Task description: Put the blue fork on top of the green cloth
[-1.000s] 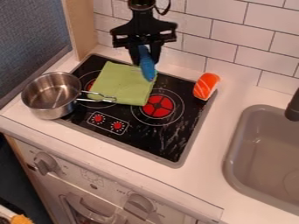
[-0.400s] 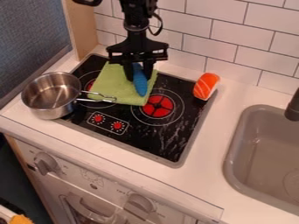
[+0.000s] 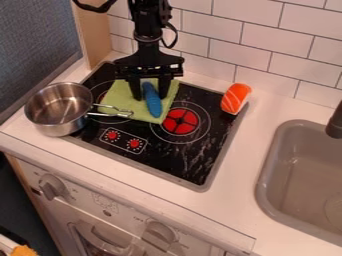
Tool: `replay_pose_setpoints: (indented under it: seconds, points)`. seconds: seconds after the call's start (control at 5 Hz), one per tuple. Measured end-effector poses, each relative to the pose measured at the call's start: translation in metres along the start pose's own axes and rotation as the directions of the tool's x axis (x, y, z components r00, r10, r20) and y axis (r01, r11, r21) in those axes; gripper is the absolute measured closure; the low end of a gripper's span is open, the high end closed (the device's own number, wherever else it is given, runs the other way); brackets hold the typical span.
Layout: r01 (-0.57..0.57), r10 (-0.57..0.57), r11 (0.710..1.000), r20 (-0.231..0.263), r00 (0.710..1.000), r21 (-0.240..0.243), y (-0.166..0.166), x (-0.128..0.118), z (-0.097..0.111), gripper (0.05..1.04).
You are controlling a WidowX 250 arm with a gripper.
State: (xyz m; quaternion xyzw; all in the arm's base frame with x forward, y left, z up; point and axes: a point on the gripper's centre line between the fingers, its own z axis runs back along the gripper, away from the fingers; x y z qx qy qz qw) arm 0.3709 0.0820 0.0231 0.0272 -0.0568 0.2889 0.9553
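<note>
1. White surface (image 3: 252, 170): carries everything below; tiled wall (image 3: 260, 45) behind.
2. Black stovetop (image 3: 177, 160): set in the surface, red burner marks and dials printed.
3. Gray sink (image 3: 300, 165): right side, black faucet (image 3: 336, 122) at view's edge.
4. Black gripper (image 3: 149, 96): pointing down over cloth, fingers (image 3: 135, 91) apart, one either side of fork.
5. Metal pot (image 3: 60, 110): left, overlapping stovetop edge, handle reaching over cloth's near-left corner.
6. Green cloth (image 3: 121, 98): back-left on stovetop, spread out.
7. Orange-white sushi toy (image 3: 236, 97): stovetop's back-right corner.
8. Blue fork (image 3: 153, 104): on cloth, right part, blue end toward camera.
</note>
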Motion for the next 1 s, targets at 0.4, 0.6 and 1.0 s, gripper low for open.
replay_pose_setpoints:
  seconds: [0.4, 0.6, 1.0]
  points:
    - [0.005, -0.005, 1.0, -0.014, 1.0, -0.008, 0.0, -0.005, 0.001, 0.079]
    - [0.005, -0.004, 1.0, 0.012, 1.0, -0.018, 0.0, -0.007, 0.024, 0.083]
    - [0.075, -0.063, 0.993, 0.127, 0.99, -0.088, -0.01, -0.017, 0.087, 0.083]
